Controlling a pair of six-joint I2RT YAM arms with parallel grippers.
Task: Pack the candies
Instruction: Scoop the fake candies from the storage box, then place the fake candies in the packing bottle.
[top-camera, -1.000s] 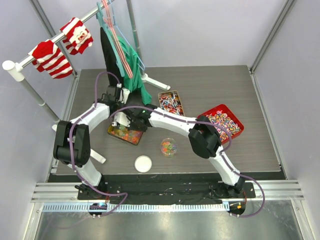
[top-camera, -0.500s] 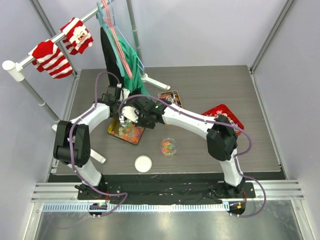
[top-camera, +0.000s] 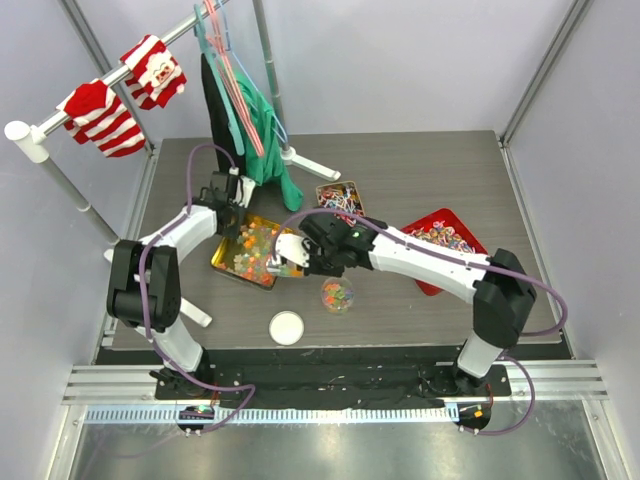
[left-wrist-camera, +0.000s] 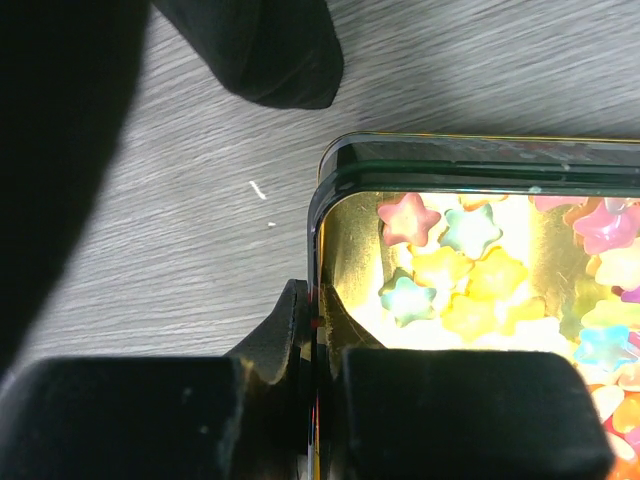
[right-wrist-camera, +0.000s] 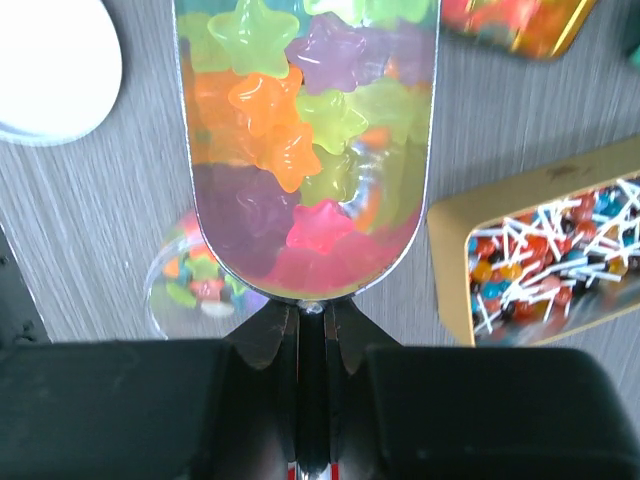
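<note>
Top external | right arm (top-camera: 430, 256) stretched left; right pincer (top-camera: 301, 253) clamps scoop (top-camera: 284, 250)

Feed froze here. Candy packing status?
Left gripper shut on gold tin rim. Right gripper shut on scoop, loaded with star gummies, near cup. Nothing blocking cup.

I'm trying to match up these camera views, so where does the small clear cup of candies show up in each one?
Top external: the clear cup stands front of centre on the table, right of the white lid.
Left wrist: not in it.
Right wrist: the clear cup is lower left, partly under the loaded scoop.
Shared landmark: the gold tin, close up in the left wrist view, top right corner in the right wrist view.
</note>
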